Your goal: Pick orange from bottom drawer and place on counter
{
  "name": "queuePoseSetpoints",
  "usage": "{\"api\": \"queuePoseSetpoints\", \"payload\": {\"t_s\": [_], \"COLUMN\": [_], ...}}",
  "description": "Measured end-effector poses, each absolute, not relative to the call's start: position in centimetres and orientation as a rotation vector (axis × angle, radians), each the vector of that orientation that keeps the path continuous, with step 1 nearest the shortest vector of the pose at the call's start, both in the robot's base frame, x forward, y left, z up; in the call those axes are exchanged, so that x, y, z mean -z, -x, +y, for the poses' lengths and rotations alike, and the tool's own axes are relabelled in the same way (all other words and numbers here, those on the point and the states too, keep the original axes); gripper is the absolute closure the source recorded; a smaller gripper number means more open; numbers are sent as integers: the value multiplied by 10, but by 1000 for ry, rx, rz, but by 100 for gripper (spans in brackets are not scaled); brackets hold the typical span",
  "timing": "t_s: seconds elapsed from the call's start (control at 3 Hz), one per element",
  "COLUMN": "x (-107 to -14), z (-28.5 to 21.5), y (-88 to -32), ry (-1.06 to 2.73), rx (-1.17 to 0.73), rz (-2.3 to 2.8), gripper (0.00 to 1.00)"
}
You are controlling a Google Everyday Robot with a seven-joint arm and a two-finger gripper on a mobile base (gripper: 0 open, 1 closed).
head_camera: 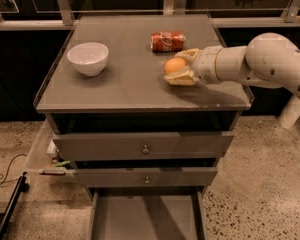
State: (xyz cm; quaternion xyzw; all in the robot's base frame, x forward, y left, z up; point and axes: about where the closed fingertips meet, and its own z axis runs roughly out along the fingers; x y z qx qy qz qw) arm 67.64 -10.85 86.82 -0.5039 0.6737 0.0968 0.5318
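Observation:
The orange (174, 65) sits between the two pale fingers of my gripper (178, 66), which is shut on it. The gripper reaches in from the right and holds the orange at the right middle of the grey counter (125, 86), just above or touching the surface; I cannot tell which. The lower finger (180, 79) lies close to the counter top. The bottom drawer (145, 219) is pulled open at the foot of the cabinet, and its flat grey floor shows nothing on it.
A white bowl (88, 58) stands at the counter's left. A red soda can (167, 40) lies just behind the orange. Two closed drawers with round knobs (145, 148) are below the counter. Cables and clutter (55, 164) lie on the floor at left.

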Motion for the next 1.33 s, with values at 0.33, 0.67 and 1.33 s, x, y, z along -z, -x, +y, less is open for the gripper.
{"api": "queuePoseSetpoints", "payload": {"t_s": [0.33,0.67,1.33], "x": [-868,-868,-868], "z": [-109,-108,-108], "y": [-676,-676,-676], "ry": [1202,1202,1202], "rx": [-231,-231,-231], "rz": [1607,1607,1607], "gripper": [81,58,11]}}
